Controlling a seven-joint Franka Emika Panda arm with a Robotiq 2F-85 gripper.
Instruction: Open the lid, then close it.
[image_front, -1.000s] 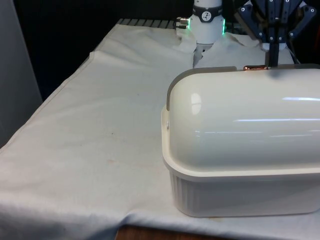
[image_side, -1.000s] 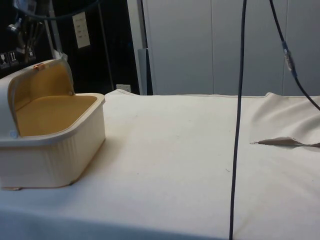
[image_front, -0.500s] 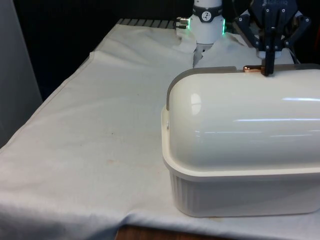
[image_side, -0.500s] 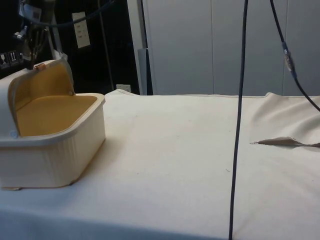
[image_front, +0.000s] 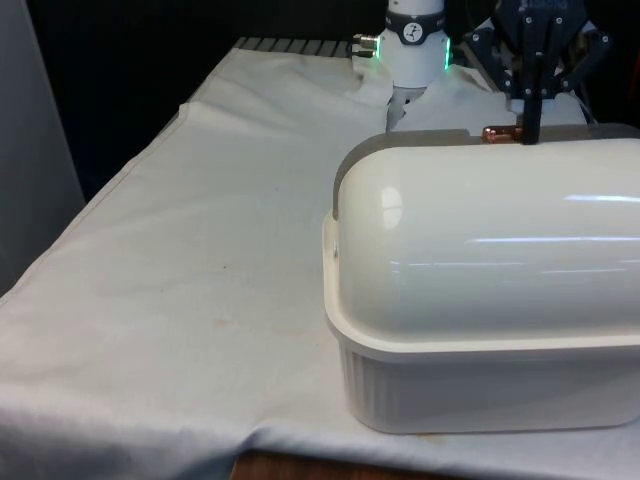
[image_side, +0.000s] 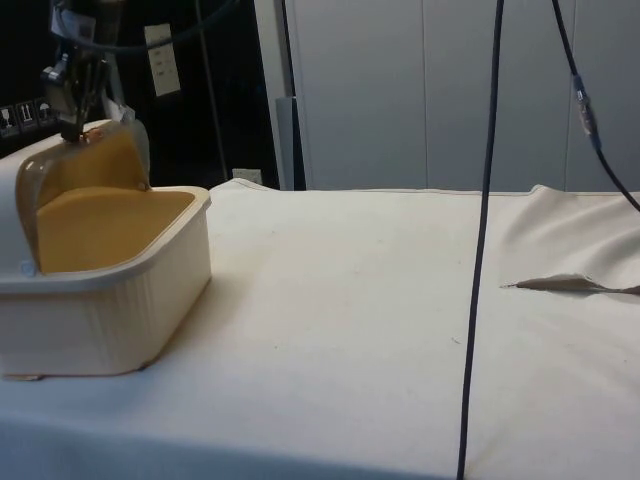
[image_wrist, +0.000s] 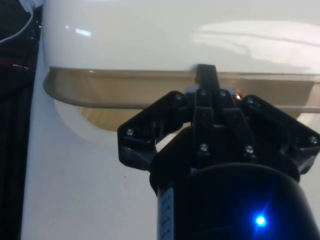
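Observation:
A cream bread box (image_front: 480, 385) stands at the front view's right, its white dome (image_front: 480, 230) turned to that camera. The side view looks into the opening, where the translucent brownish roll lid (image_side: 95, 165) sits partly raised over the amber inside. A small copper handle (image_front: 497, 131) is on the lid's edge. My black gripper (image_front: 530, 135) comes down from above with its fingers together, the tips touching the lid's edge right beside the handle (image_side: 80, 138). In the wrist view the gripper (image_wrist: 206, 75) rests its tips on the lid's rim (image_wrist: 125, 92).
A black cable (image_side: 480, 250) hangs down in front of the side camera. The white cloth (image_front: 200, 250) lies flat beside the box, with a raised fold (image_side: 570, 283) far from it. The robot's base (image_front: 413, 40) stands behind the box.
The gripper has come down onto the lid's edge beside the copper handle. The lid's edge has rolled a little forward over the opening.

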